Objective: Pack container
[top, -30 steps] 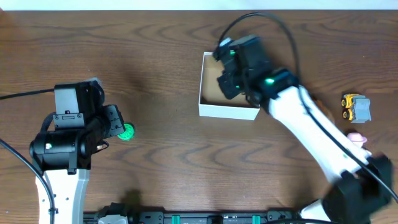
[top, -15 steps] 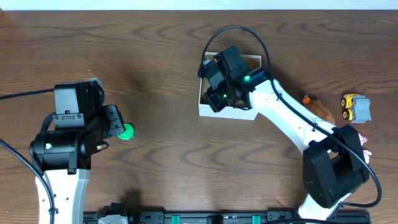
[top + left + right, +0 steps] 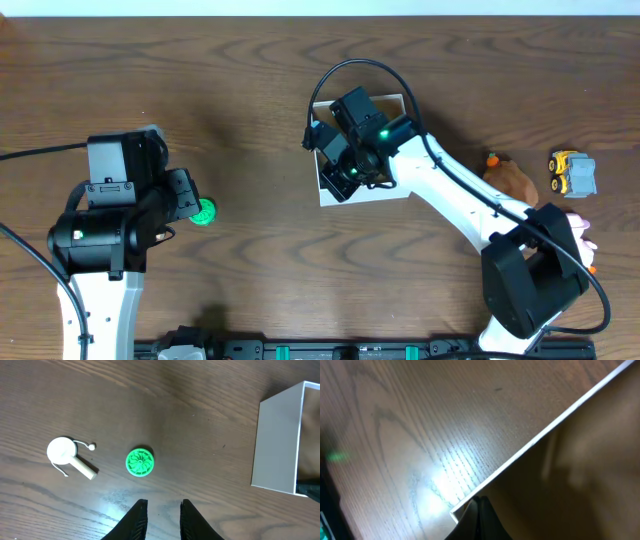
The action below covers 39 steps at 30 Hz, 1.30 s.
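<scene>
Tabletop (image 3: 250, 60) of dark wood fills the overhead view. The left end effector (image 3: 190, 204) hangs at the left side, just beside a small green disc (image 3: 204, 213), touching nothing. The right end effector (image 3: 333, 185) reaches down at the near left corner of the container (image 3: 385, 192), a small square white box sitting slightly skewed near the middle of the tabletop. The right arm covers most of its inside, so its contents cannot be told. To the far right, well apart from the box, lie a brown lump (image 3: 512, 180), a yellow and grey toy truck (image 3: 571, 172) and something pink (image 3: 575, 222).

From the left wrist, the left end effector (image 3: 161, 520) is released: its two dark fingers (image 3: 137, 520) stand a narrow gap apart with only bare wood between them. The green disc (image 3: 140, 462) lies just ahead, a white round piece with a short handle (image 3: 67, 455) to its left. The container (image 3: 277, 445) stands at the right edge, its outer wall plain white, its inside shadowed.

From the right wrist, the right end effector (image 3: 480, 520) is clenched, its fingers pressed together just inside the container's thin white rim (image 3: 545, 430) close to a corner, nothing between them. The rim runs diagonally; tan-brown cardboard (image 3: 590, 470) lies on one side and glossy wood on the other. No contents can be made out in this close view.
</scene>
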Each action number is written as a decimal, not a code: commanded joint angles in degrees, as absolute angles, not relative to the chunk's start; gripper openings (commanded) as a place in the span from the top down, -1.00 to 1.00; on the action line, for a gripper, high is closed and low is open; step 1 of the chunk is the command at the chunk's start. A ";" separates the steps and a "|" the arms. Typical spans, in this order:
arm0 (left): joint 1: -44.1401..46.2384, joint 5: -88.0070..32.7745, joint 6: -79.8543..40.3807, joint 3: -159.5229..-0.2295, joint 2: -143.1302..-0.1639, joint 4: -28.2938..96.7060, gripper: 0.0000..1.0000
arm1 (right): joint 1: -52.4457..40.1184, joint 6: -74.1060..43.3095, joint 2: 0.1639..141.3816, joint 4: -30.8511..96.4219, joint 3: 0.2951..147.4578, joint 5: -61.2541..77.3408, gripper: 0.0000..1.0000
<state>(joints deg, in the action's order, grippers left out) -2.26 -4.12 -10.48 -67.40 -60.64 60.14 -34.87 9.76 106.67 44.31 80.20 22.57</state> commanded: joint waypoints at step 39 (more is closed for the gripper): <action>-2.57 -3.86 -10.17 -68.34 -60.45 60.40 -0.62 | -14.79 -9.13 81.87 55.05 87.15 -16.25 -0.87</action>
